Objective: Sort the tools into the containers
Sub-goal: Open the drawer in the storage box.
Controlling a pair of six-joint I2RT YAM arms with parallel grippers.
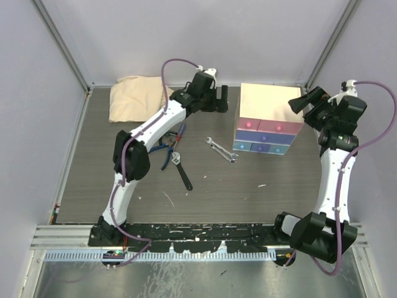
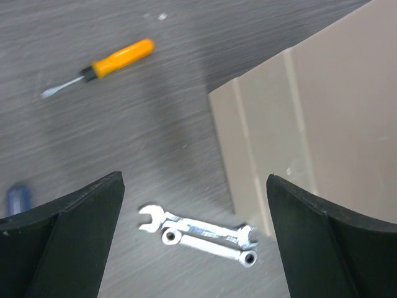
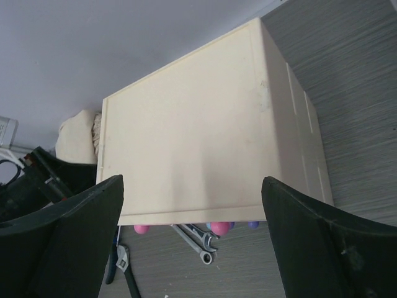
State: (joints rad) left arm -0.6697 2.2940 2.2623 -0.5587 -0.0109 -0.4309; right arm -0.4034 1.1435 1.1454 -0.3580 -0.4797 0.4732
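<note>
spanners (image 1: 221, 149) lie on the surface (image 1: 248, 186) just beside the chest (image 1: 263, 102); pliers (image 1: 169, 154) and wrench (image 1: 182, 171) sit further left. drawers (image 1: 265, 136) all look shut, contents hidden. left tool (image 1: 220, 99) and right tool (image 1: 301, 102) flank the chest, both spread and empty, probably to open one.

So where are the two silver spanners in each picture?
Top external: the spanners lie on the table, just left of the cream chest's near corner.
Left wrist: bottom middle, beside the chest's corner.
Right wrist: bottom middle, poking out below the chest's front edge.
Shared landmark: the cream chest.
</note>
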